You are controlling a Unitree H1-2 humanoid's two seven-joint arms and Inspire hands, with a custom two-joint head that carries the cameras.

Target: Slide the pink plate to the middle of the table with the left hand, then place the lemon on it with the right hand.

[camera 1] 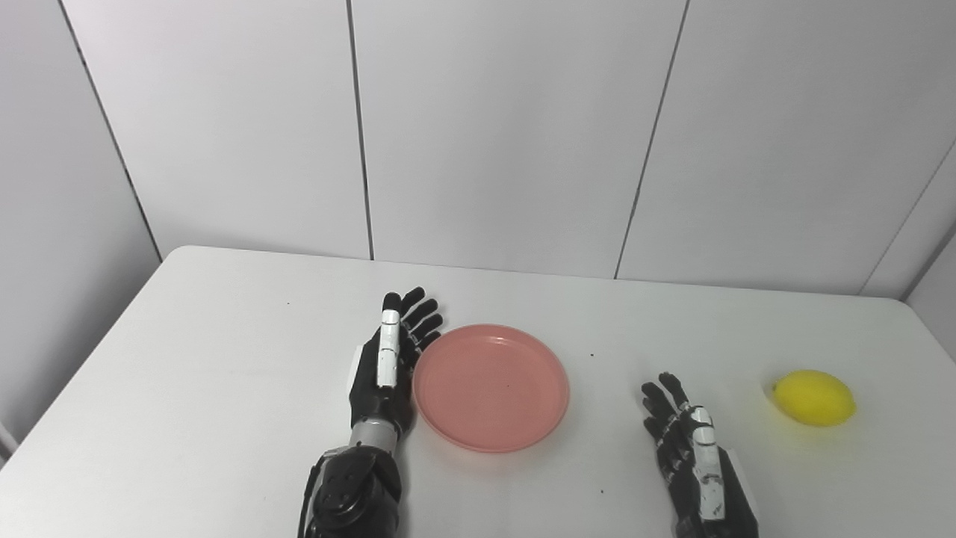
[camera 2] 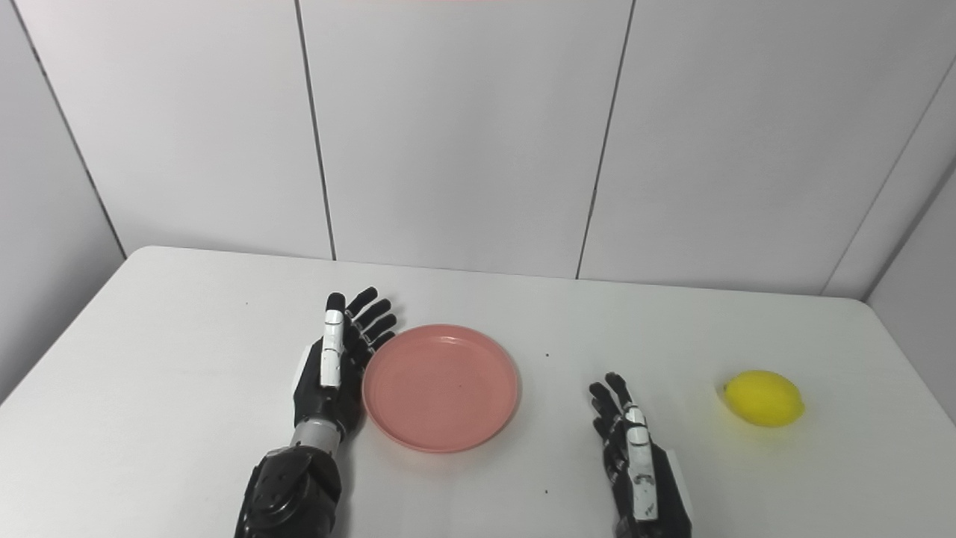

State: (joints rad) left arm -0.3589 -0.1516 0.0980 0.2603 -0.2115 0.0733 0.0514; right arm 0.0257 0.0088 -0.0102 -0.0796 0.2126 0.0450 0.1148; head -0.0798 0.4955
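Observation:
The pink plate [camera 1: 491,386] lies flat near the middle of the white table [camera 1: 224,359], with nothing on it. My left hand [camera 1: 390,359] is open, fingers straight, its palm side against the plate's left rim. The yellow lemon [camera 1: 813,398] rests on the table at the far right. Between plate and lemon, near the front edge, my right hand [camera 1: 691,448] is open and holds nothing; it is a hand's width left of the lemon. The same plate [camera 2: 441,387] and lemon [camera 2: 763,399] show in the right eye view.
White wall panels [camera 1: 508,134] rise right behind the table's far edge. The table's right edge runs close to the lemon. A few small dark specks [camera 1: 591,356] dot the tabletop.

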